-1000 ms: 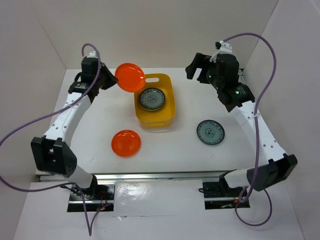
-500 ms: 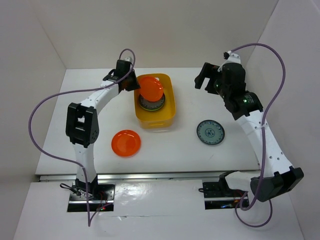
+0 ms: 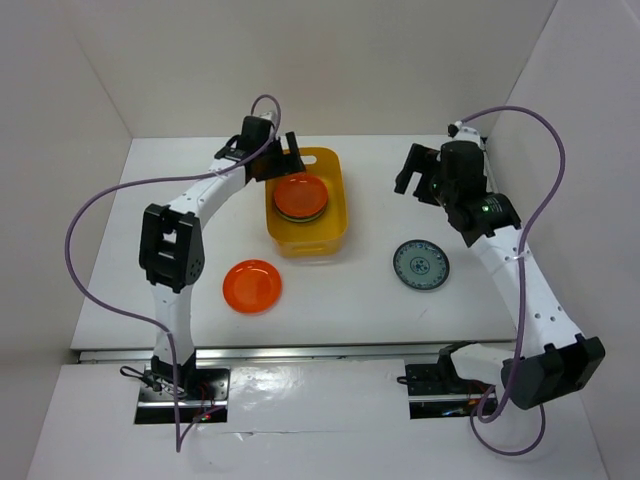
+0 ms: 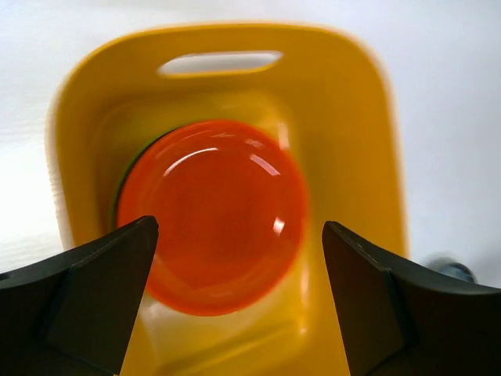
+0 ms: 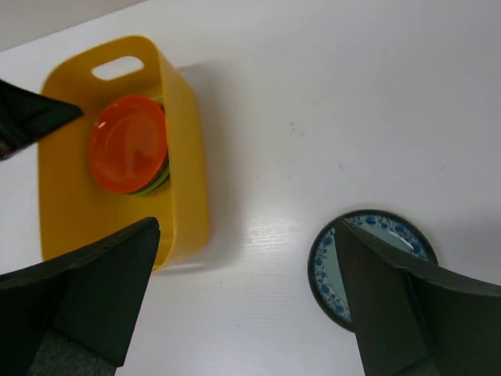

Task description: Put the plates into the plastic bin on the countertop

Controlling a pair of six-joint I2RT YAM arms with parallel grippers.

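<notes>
The plastic bin stands at the middle back of the countertop. Inside it an orange plate lies flat on top of a stack, with a green rim showing under it. My left gripper hangs open just above the bin's far left end; in its wrist view the orange plate lies free below the left gripper. A second orange plate and a blue-and-white plate lie on the countertop. My right gripper is open and empty, high above the blue-and-white plate.
White walls close in the countertop at the back and both sides. Purple cables loop off both arms. The bin has a handle slot at its far end. The left arm's elbow stands over the left part of the table.
My left gripper carried the orange plate over the bin, opened and let it go; the plate now rests on the stack inside. The right arm shifted slightly and stayed open.
</notes>
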